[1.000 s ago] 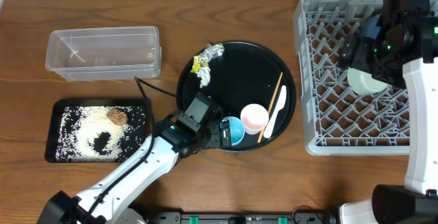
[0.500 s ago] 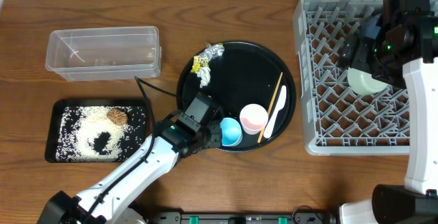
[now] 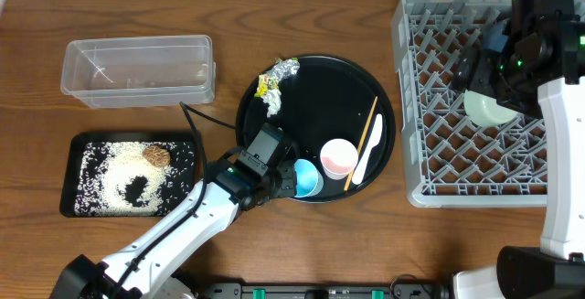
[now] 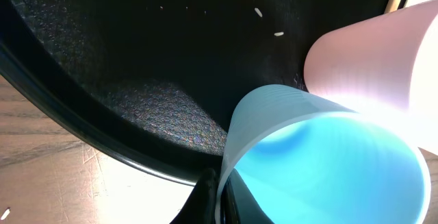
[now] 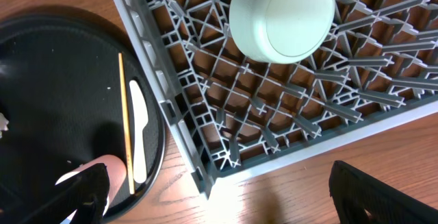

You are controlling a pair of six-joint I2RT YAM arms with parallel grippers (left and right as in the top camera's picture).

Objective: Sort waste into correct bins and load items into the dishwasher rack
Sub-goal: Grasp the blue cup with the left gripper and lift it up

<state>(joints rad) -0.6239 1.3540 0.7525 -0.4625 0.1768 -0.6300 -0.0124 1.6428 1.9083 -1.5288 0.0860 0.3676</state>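
Fingers of the left gripper (image 3: 292, 178) pinch the rim of the small light blue cup (image 4: 321, 162). The cup leans tipped on the round black tray (image 3: 311, 98) near the bench's near edge, just beside the small pink cup (image 3: 339, 157). The right gripper (image 5: 219, 179) is spread wide and empty over the dishwasher rack (image 3: 409, 153) at the right edge, where the pale green bowl (image 5: 282, 15) sits upturned. The bench (image 3: 137, 6) is brown wood. Since a second ago the blue cup has tipped slightly further, and the right arm has not moved.
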